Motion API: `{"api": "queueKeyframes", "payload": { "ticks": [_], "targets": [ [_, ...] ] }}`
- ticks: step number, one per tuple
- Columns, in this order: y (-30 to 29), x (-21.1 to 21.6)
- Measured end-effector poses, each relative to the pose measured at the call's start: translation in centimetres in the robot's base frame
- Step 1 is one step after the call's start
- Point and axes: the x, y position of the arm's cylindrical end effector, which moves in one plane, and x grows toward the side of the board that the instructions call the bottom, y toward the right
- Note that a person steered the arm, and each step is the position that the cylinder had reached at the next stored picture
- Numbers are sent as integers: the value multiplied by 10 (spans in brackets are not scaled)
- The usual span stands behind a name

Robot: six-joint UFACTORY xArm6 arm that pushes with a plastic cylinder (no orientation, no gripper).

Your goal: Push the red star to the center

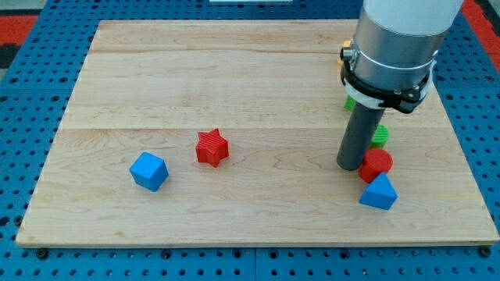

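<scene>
The red star [212, 147] lies on the wooden board [234, 78], left of the middle and a little toward the view's bottom. My tip [350, 166] rests on the board far to the star's right, right beside a red round block [376, 164]. A blue cube [149, 171] sits to the star's lower left.
A blue triangular block [379, 193] lies just below the red round block. A green block [379, 135] shows behind the rod on its right, and another green piece [349, 101] and a yellow piece [342, 64] peek out by the arm's grey body [394, 39].
</scene>
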Motion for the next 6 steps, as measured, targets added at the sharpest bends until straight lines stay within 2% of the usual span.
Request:
{"api": "queueKeyframes", "payload": {
  "ticks": [1,3,4,5,6],
  "targets": [
    [-22,0],
    [-175,20],
    [-217,15],
    [-205,-29],
    [-162,-67]
  ]
}}
